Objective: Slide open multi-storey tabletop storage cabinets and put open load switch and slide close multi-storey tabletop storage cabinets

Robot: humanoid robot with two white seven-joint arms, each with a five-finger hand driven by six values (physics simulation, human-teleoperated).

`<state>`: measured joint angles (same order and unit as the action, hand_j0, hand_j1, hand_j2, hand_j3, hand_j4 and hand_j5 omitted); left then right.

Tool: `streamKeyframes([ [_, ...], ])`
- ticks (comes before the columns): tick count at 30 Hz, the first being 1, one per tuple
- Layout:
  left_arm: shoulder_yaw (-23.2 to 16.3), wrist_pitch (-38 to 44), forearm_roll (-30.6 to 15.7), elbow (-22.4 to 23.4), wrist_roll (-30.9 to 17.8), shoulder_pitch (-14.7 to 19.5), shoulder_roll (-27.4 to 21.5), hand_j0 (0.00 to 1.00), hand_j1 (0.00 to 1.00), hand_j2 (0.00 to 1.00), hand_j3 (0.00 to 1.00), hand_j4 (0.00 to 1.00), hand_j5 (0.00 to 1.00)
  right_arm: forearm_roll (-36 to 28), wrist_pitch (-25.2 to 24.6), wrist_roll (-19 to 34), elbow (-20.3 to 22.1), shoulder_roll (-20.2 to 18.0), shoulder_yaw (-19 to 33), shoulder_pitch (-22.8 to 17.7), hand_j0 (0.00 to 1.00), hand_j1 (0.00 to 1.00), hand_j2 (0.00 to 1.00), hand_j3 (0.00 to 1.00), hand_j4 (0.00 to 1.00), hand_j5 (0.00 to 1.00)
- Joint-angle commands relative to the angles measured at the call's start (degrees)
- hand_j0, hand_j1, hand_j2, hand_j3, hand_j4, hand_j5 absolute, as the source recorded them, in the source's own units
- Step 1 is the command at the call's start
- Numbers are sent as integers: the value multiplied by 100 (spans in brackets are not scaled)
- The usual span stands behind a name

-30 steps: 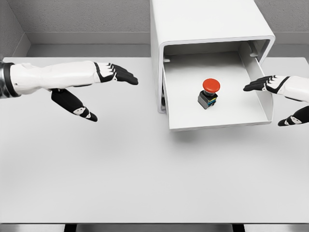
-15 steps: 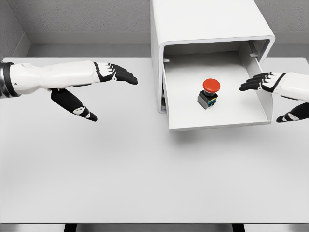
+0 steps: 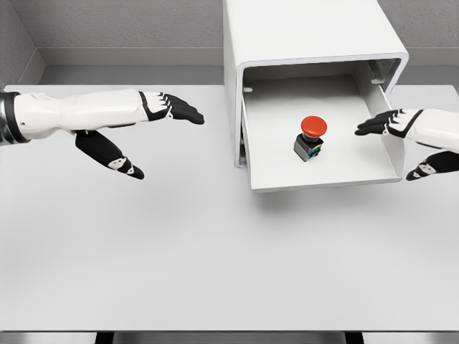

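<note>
A white tabletop cabinet (image 3: 308, 32) stands at the back right, its drawer (image 3: 323, 179) slid out toward me. Inside the drawer stands the load switch (image 3: 310, 137), a dark block with a red mushroom button on top. My right hand (image 3: 398, 140) hovers open at the drawer's right wall, its black fingers (image 3: 373, 125) reaching over the wall above the drawer floor, thumb outside and lower. It holds nothing. My left hand (image 3: 154, 132) hangs open over the table at the left, well away from the cabinet.
The white table (image 3: 179, 251) spreads wide in front of the drawer. A grey back wall and a ledge run behind the table.
My right hand has shifted slightly left over the drawer's right wall, and its thumb has risen. The switch, drawer and left arm have stayed still.
</note>
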<state>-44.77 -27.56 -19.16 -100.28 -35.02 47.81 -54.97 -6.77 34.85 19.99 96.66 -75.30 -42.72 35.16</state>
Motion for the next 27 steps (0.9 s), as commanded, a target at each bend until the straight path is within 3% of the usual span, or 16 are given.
streamKeyframes([
  [1,4,14,-44,-1,2,0,-5,100,100,100,100,100,100,1,15,23,2,-46,-17,0,100,100,100,100,100,100],
  [16,4,14,-44,-1,2,0,-5,100,100,100,100,100,100,-8,15,-162,20,-64,-35,-123,100,100,100,100,100,100],
  [27,4,14,-44,17,2,-9,-5,100,100,100,100,100,100,-8,15,-258,20,174,-35,-290,100,100,100,100,100,100],
])
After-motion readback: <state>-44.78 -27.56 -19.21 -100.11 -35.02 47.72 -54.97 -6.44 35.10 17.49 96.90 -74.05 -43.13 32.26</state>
